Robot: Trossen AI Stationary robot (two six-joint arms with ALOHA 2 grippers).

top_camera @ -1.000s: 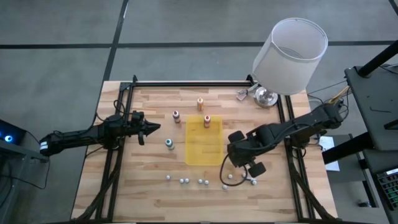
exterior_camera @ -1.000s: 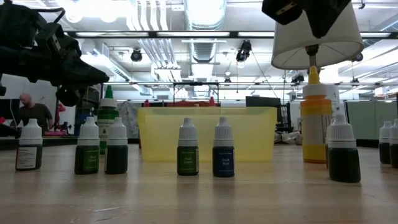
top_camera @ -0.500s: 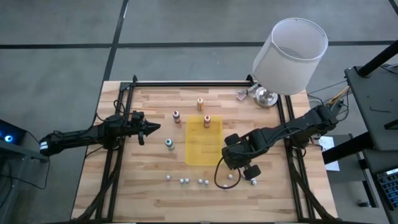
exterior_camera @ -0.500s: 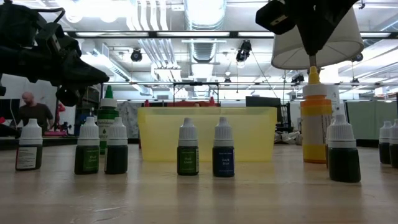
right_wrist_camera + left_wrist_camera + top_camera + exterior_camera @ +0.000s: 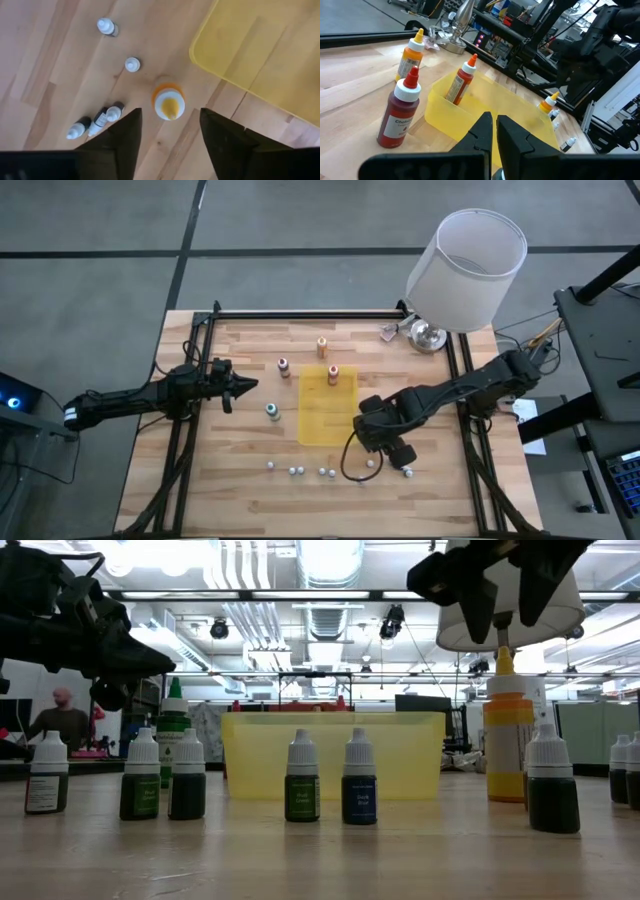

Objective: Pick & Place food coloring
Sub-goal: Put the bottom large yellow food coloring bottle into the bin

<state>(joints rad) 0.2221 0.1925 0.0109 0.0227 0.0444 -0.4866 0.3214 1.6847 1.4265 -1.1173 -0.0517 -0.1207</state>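
Right now the yellow bottle [image 5: 169, 103] of food coloring stands upright on the bench [image 5: 240, 450], just beside the near corner of the yellow tray [image 5: 328, 415] and not touching it. My right jaws hang above it, spread wide, one finger on each side of its cap with clear gaps on both sides; they hold nothing. In the low view the bottle's pointed tip [image 5: 504, 662] sits just under those fingers.

To grip it well, I judge I should come straight down with the cap centred between the fingers, low enough to clamp the body and not the slim nozzle, which would likely slip. I should close evenly so neither finger nudges the bottle over first. A few small white-capped bottles [image 5: 106, 26] stand nearby, so the descent should stay vertical.

Farther out, a red-orange bottle [image 5: 333, 374] stands in the tray, with the orange [image 5: 322, 346], dark red [image 5: 284, 366] and teal [image 5: 272, 411] ones on the bench around it. My left jaws are pressed together and empty, waiting at the bench's left side.
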